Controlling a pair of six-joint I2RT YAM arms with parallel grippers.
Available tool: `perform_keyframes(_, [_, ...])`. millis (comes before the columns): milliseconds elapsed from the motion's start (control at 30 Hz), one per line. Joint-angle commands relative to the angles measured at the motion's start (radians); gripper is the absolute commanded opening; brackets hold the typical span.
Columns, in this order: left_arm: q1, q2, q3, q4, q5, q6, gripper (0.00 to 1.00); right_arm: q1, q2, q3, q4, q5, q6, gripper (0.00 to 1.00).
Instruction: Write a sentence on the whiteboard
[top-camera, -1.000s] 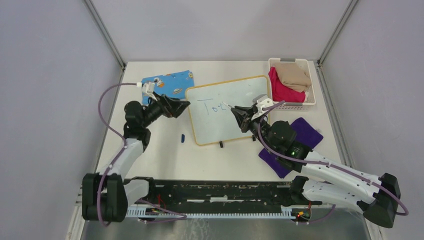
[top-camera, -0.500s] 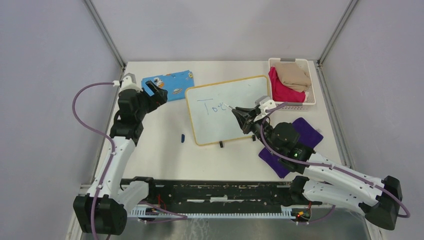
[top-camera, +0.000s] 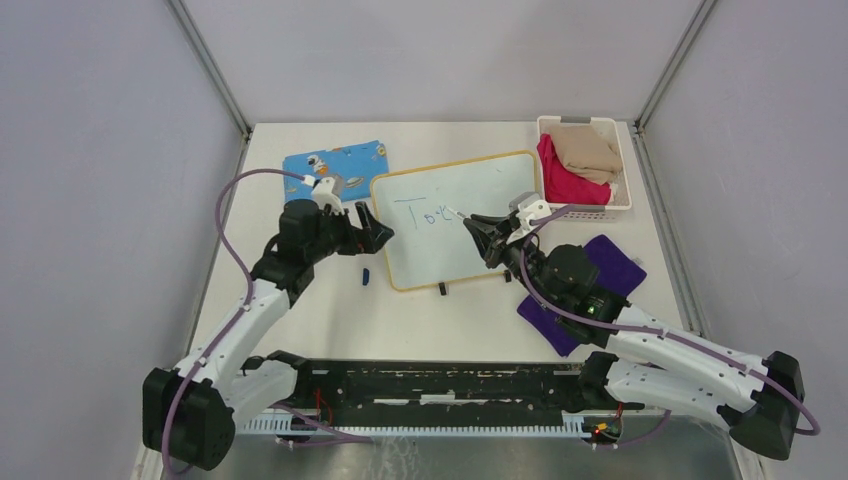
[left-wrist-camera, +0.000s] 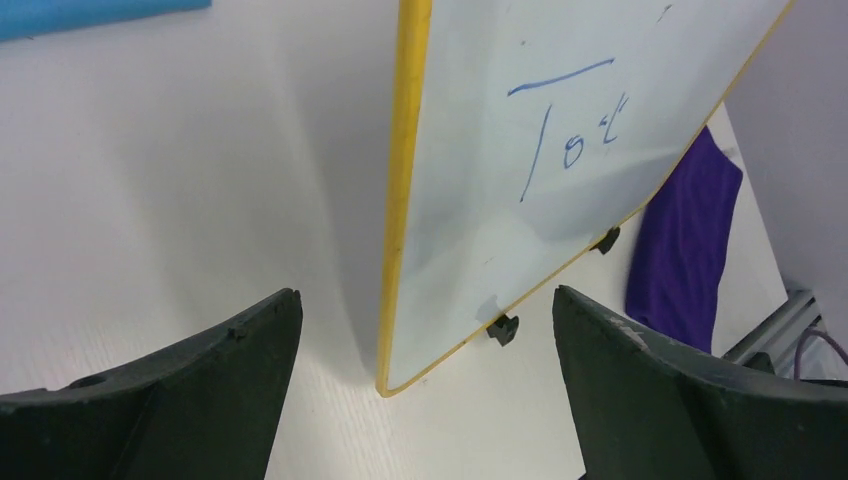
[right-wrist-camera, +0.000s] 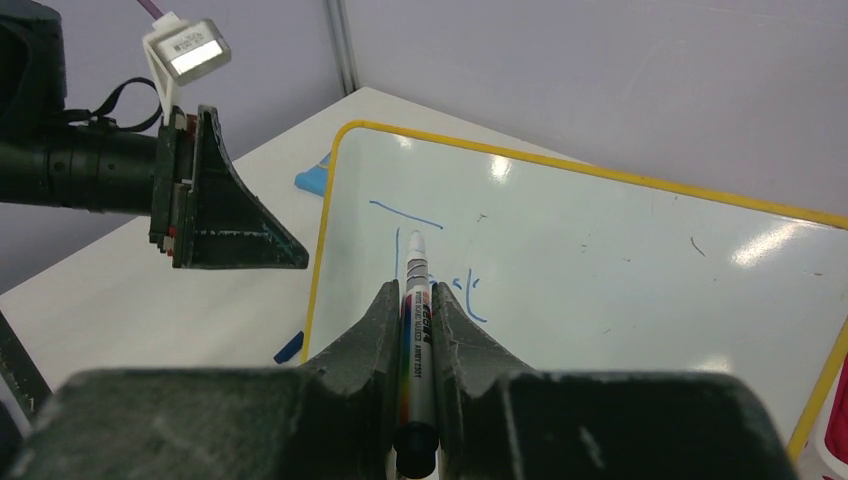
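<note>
1. Blue patterned cloth (top-camera: 335, 165): flat at the far left of the desk (top-camera: 300, 310), just beside the whiteboard's far-left corner.
2. Left end effector (top-camera: 372, 232): jaws spread fully wide, holding nothing, at the whiteboard's left edge.
3. Small blue cap (top-camera: 366, 275): on the desk, near the board's near-left corner.
4. Whiteboard (top-camera: 490, 185): propped up at mid-desk, slightly skewed, black clips (top-camera: 442, 289) on the near edge.
5. Sentence (top-camera: 425, 212): blue "To" plus a partial stroke, on the board's left half.
6. Right end effector (top-camera: 478, 228): clamped on a marker (top-camera: 452, 213), tip over the writing; contact not discernible.
7. Purple cloth (top-camera: 612, 262): under the right arm.
8. White basket (top-camera: 585, 125): far right, holding red and beige fabric.
</note>
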Motion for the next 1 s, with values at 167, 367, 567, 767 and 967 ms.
perform_keyframes(167, [0.045, 0.075, -0.08, 0.219, 0.264, 0.123, 0.96, 0.002, 0.009, 0.005, 0.044, -0.005, -0.012, 0.0])
perform_keyframes(367, [0.056, 0.232, -0.12, 0.417, 0.524, 0.114, 0.84, 0.003, 0.029, 0.006, 0.06, -0.017, -0.006, 0.0])
perform_keyframes(567, [0.067, 0.32, -0.148, 0.528, 0.591, 0.136, 0.75, 0.002, 0.037, 0.01, 0.059, -0.023, -0.007, 0.0])
perform_keyframes(767, [0.076, 0.411, -0.187, 0.7, 0.648, 0.121, 0.66, 0.003, 0.061, 0.016, 0.068, -0.029, -0.004, 0.0])
perform_keyframes(967, [0.082, 0.453, -0.224, 0.827, 0.664, 0.103, 0.61, 0.002, 0.086, 0.027, 0.071, -0.037, -0.003, 0.0])
